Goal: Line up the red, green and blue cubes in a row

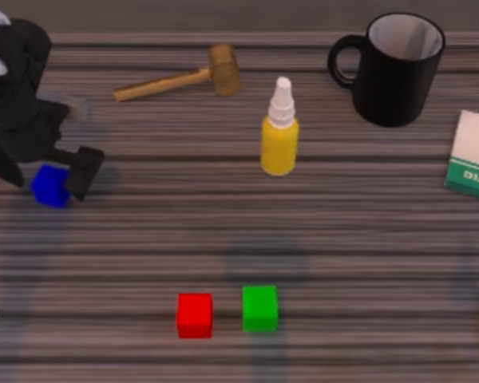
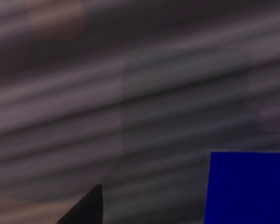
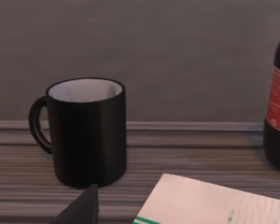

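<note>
- Straddling the blue cube (image 1: 49, 185), our left pincer (image 1: 46, 169) stands at the far left of the surface (image 1: 367, 239), its two dark fingers spread with one on each side of the cube; we cannot tell whether either pad touches it yet, and the cube appears to sit on the surface, not lifted.
- In the left wrist view the blue cube (image 2: 247, 186) fills one corner beside a single fingertip (image 2: 86, 207), so it lies off-centre in that view.
- We judge the grasp is the step in hand: the cube sits directly between the fingers, so the coming move is a squeeze, then a carry.
- The red cube (image 1: 195, 314) and green cube (image 1: 259, 307) sit just beside each other near the front edge, well apart from the blue one, toward the right and front of the pincer.
- Our right pincer is out of the top view; its wrist camera faces the black mug (image 3: 86, 133), and we cannot tell its opening.
</note>
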Available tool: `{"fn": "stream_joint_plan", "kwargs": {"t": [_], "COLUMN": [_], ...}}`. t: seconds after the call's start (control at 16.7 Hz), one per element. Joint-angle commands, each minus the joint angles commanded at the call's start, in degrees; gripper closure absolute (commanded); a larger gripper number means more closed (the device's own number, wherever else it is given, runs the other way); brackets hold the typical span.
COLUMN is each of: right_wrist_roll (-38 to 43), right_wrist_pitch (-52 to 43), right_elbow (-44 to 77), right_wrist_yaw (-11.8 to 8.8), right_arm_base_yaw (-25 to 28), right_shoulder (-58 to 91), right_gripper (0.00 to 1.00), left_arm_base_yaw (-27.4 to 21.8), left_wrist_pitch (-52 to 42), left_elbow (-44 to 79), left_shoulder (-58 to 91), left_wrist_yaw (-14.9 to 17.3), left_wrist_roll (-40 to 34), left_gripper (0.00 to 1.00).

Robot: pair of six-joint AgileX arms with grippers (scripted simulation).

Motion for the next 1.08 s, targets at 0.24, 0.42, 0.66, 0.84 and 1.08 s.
{"fn": "stream_joint_plan", "kwargs": {"t": [0.24, 0.42, 0.66, 0.84, 1.08], "right_wrist_roll": [0.00, 0.00, 0.00, 0.00, 0.00], "right_wrist_pitch": [0.00, 0.00, 0.00, 0.00, 0.00], "right_elbow": [0.00, 0.00, 0.00, 0.00, 0.00], "right_wrist_yaw": [0.00, 0.00, 0.00, 0.00, 0.00], "right_arm_base_yaw": [0.00, 0.00, 0.00, 0.00, 0.00], "right_shoulder": [0.00, 0.00, 0.00, 0.00, 0.00], "right_gripper": [0.00, 0.00, 0.00, 0.00, 0.00], "left_arm_base_yaw": [0.00, 0.00, 0.00, 0.00, -0.10], "left_wrist_pitch": [0.00, 0.00, 0.00, 0.00, -0.93], "left_elbow": [0.00, 0.00, 0.00, 0.00, 0.86], "left_shoulder": [0.00, 0.00, 0.00, 0.00, -2.09], "left_wrist_yaw": [0.00, 0.00, 0.00, 0.00, 0.48], "left_wrist_roll": [0.00, 0.00, 0.00, 0.00, -0.22], "left_gripper": [0.68, 0.90, 1.00, 1.00, 1.00]}}
